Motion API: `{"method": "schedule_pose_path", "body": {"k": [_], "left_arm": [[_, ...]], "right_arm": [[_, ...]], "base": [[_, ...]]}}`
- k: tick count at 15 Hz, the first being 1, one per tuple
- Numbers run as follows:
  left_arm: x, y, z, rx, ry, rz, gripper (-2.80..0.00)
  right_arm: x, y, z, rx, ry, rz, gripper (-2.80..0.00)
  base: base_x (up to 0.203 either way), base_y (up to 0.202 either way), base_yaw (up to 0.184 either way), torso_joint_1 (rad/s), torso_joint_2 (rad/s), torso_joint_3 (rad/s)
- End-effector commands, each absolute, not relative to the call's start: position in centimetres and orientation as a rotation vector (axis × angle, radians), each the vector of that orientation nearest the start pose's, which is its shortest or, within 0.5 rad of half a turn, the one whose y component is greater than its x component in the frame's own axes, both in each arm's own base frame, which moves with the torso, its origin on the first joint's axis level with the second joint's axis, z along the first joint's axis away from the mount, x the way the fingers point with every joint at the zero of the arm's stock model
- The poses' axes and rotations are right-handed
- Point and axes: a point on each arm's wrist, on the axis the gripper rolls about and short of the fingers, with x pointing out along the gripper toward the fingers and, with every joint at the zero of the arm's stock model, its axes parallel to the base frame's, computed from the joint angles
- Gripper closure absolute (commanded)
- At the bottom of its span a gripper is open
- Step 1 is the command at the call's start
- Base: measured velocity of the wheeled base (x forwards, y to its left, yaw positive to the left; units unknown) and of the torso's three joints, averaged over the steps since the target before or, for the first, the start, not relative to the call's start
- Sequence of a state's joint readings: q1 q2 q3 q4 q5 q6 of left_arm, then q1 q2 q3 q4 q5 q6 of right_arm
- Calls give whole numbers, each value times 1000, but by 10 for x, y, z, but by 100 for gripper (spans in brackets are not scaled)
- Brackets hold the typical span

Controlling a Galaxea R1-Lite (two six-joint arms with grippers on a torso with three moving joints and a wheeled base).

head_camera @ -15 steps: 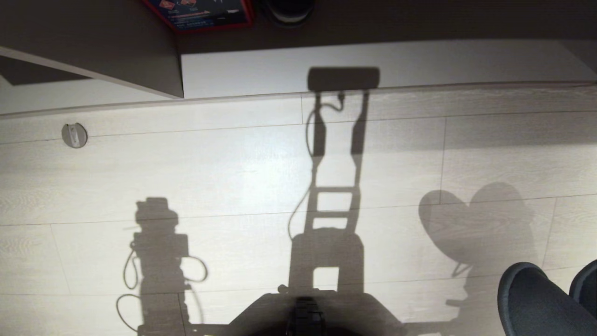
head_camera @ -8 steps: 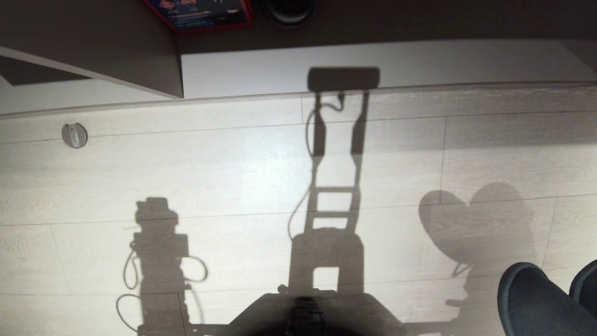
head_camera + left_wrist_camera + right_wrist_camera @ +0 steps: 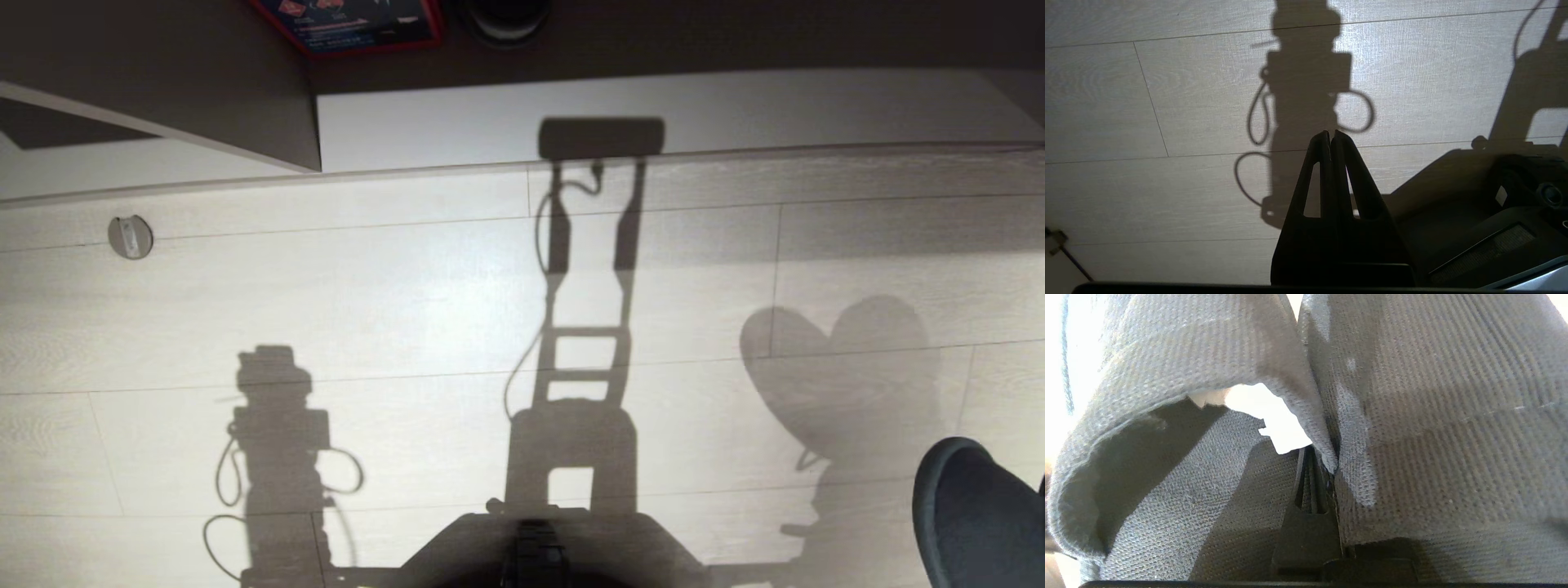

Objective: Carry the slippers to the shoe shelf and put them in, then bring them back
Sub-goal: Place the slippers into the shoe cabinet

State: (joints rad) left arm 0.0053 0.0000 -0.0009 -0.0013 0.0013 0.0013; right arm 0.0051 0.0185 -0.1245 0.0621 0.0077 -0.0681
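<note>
Left pincer [image 3: 1331, 136] closed, empty, parked — right pincer [image 3: 1316, 473] clamped on slippers [image 3: 1412, 396].

Hard light from behind the robot, sharp long shadows.
Pale wood-grain plank floor [image 3: 408, 310] carries crisp robot shadows, with a hot glare patch mid-floor; dark grey woven fabric slippers [image 3: 1412, 416] fill the right wrist view, with blown-out white gaps.
</note>
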Motion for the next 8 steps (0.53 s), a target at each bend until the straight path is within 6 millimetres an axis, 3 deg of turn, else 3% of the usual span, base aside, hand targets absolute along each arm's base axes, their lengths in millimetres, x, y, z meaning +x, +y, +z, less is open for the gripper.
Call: {"method": "schedule_pose_path", "body": {"k": [1,4,8], "left_arm": [[-23,0,76,0,-2,8,0],[-23,0,76,0,-3,8,0],[-23,0,76,1,-2,8,0]], "right_arm": [[-35,0,137,-69,-73,13,0],[-10,0,189,-70,3,17,0],[46,0,210,-65,19,11,0]], "base": [[0,0,0,0,0,0],[0,0,0,0,0,0],[0,0,0,0,0,0]]}}
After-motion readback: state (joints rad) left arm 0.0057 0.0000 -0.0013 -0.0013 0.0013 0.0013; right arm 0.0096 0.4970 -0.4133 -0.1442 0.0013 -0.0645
